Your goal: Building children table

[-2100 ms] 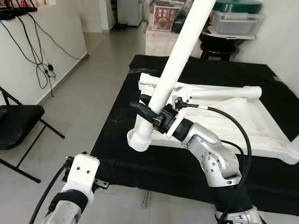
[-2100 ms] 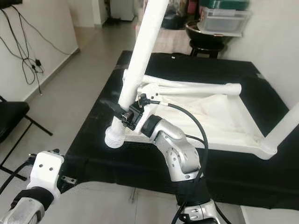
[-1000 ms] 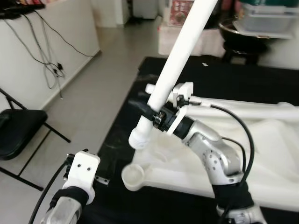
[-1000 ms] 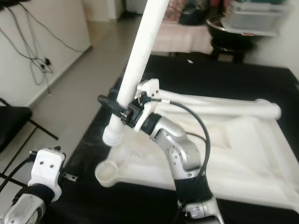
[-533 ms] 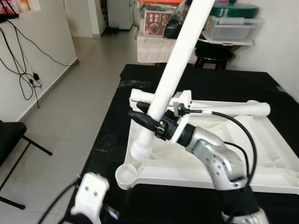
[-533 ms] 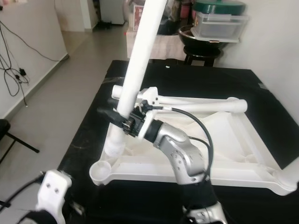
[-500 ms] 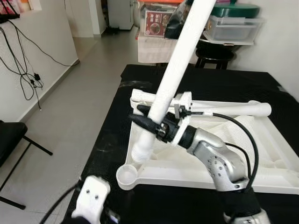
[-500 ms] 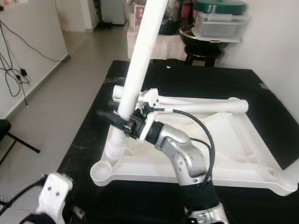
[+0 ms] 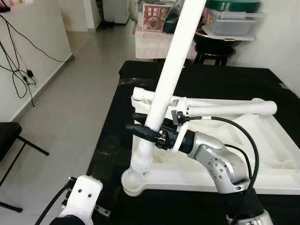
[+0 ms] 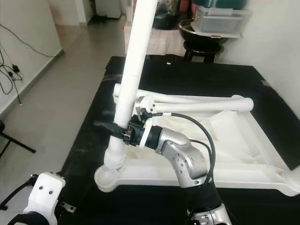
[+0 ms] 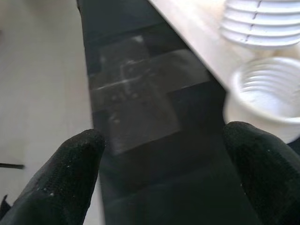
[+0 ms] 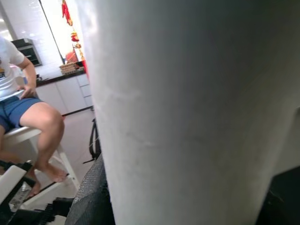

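A white children's table top (image 9: 267,164) lies upside down on a black-covered table (image 9: 110,136). My right gripper (image 9: 145,130) is shut on a long white table leg (image 9: 176,61), held steeply tilted. The leg's ribbed lower end (image 9: 141,161) sits just above the round corner socket (image 9: 132,183), almost touching it. A second white leg (image 9: 220,107) lies along the top's far edge. My left gripper (image 11: 168,164) is open and holds nothing, low beside the table's near left edge, facing the socket (image 11: 262,108) and the ribbed end (image 11: 262,23).
A black folding chair (image 9: 7,140) stands on the floor to the left, with cables (image 9: 18,61) hanging down the wall. A stool and plastic boxes (image 9: 225,26) stand behind the table. A seated person's legs (image 12: 33,122) appear in the right wrist view.
My right gripper has lowered the leg, so its ribbed end now hovers right over the corner socket instead of above and behind it. The camera has shifted slightly.
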Robot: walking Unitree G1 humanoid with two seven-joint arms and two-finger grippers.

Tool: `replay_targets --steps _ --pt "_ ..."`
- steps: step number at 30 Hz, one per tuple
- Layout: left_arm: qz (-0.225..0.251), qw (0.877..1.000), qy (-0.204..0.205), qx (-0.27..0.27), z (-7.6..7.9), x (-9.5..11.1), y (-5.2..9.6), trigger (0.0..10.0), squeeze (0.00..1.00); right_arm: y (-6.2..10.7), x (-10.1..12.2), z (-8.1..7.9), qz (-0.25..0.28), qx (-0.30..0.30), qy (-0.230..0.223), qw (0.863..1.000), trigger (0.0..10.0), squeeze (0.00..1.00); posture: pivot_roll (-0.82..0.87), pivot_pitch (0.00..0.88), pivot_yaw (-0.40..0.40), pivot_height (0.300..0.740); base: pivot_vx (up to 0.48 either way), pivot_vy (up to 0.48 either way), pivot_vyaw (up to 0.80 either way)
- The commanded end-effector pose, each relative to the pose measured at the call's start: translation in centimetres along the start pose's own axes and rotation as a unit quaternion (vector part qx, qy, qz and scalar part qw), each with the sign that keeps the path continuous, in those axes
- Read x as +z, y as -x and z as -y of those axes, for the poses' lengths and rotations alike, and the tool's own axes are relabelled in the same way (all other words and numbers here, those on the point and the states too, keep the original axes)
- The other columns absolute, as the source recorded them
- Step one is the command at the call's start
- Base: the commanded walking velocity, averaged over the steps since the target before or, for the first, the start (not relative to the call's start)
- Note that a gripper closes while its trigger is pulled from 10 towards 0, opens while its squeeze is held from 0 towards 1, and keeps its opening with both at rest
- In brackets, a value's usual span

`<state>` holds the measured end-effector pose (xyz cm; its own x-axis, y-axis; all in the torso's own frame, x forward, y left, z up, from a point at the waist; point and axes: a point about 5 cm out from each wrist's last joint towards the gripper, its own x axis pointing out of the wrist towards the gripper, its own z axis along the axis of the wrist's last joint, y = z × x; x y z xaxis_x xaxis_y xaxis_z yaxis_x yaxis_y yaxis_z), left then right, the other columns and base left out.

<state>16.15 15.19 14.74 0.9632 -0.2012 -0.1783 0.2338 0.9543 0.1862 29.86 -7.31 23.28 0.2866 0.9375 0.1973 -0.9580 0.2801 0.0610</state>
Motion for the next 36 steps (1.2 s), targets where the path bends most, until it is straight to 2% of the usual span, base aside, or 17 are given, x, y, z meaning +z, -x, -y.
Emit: replay_targets --steps 1,2,4,15,20,25,28,31,36 --pt "-0.003 0.999 0.019 -0.030 0.7 0.1 0.3 10.0 0.00 0.0 0.2 -0.2 0.002 0.020 -0.002 1.000 10.0 0.00 0.05 0.226 -0.048 0.740 0.000 0.000 0.00" --pt "0.001 0.995 0.038 -0.089 2.0 0.4 0.8 10.0 0.00 0.3 0.5 -0.5 0.001 0.043 -0.001 0.999 10.0 0.00 0.04 0.237 -0.048 0.740 0.000 0.000 0.00" --pt "0.002 0.993 0.040 -0.112 2.5 0.6 1.1 10.0 0.00 0.4 0.6 -0.6 0.002 0.056 -0.002 0.998 10.0 0.00 0.04 0.237 -0.048 0.740 0.000 0.000 0.00" --pt "0.008 0.994 0.031 -0.107 2.2 0.8 0.9 10.0 0.00 0.9 0.7 -0.8 -0.001 0.069 -0.004 0.998 10.0 0.00 0.04 0.236 -0.040 0.740 0.000 0.000 0.00" --pt "0.007 0.991 0.038 -0.132 2.5 0.9 1.1 10.0 0.00 1.5 0.9 -0.7 -0.001 0.069 -0.005 0.998 10.0 0.00 0.04 0.230 -0.038 0.740 0.000 0.000 0.00" --pt "0.009 0.987 0.019 -0.162 3.0 1.2 1.4 10.0 0.00 2.4 1.2 -0.3 0.000 0.060 0.001 0.998 10.0 0.00 0.04 0.237 -0.030 0.740 0.000 -0.288 0.00" --pt "0.016 0.987 0.022 -0.157 3.0 1.4 1.4 10.0 0.00 2.5 1.2 -0.3 -0.001 0.058 0.002 0.998 10.0 0.00 0.04 0.238 -0.029 0.740 0.000 -0.480 0.00" --pt "0.010 0.992 0.034 -0.120 2.3 1.3 1.0 10.0 0.00 2.6 1.3 -0.2 -0.002 0.056 0.006 0.998 10.0 0.00 0.04 0.239 -0.023 0.740 0.000 0.000 0.00" --pt "0.008 0.995 0.031 -0.099 1.9 1.2 0.8 10.0 0.00 2.4 1.2 -0.4 -0.006 0.062 0.012 0.998 10.0 0.00 0.04 0.244 -0.019 0.740 0.000 0.000 0.00"
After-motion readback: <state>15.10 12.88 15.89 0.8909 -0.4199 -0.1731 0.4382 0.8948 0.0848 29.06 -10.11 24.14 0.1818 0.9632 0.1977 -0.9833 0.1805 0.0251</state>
